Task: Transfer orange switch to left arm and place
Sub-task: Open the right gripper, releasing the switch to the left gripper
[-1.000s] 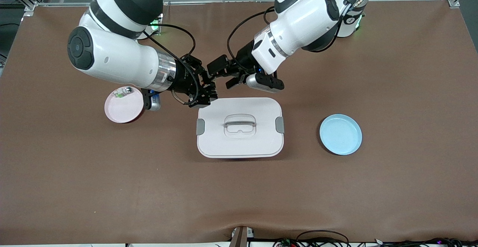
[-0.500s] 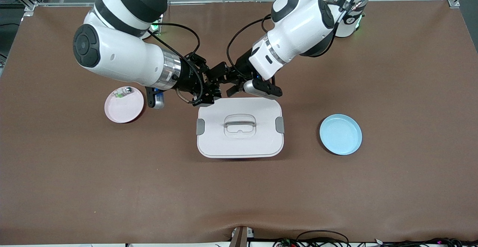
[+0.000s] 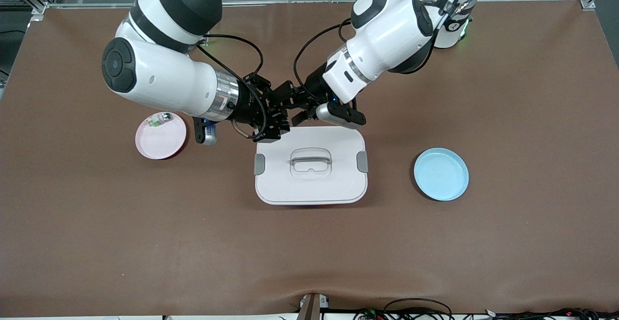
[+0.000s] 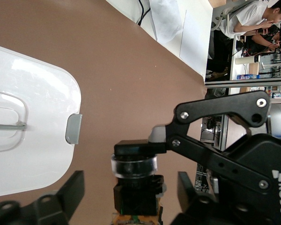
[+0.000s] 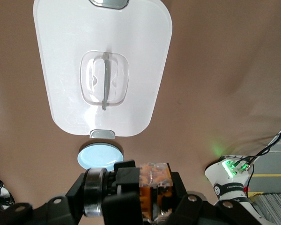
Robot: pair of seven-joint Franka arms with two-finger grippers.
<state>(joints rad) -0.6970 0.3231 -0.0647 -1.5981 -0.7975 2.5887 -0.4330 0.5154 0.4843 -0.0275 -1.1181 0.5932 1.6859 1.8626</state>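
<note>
The orange switch hangs clamped in the right gripper, over the box rim at about eleven o'clock. The left gripper straddles it, fingers apart on either side. The switch looks light, rigid and smooth (easily dropped), so its flat black sides suit gripping. Clear air lies above the lid.

Left gripper moved in around orange switch in right gripper (fingers narrowing)
</note>
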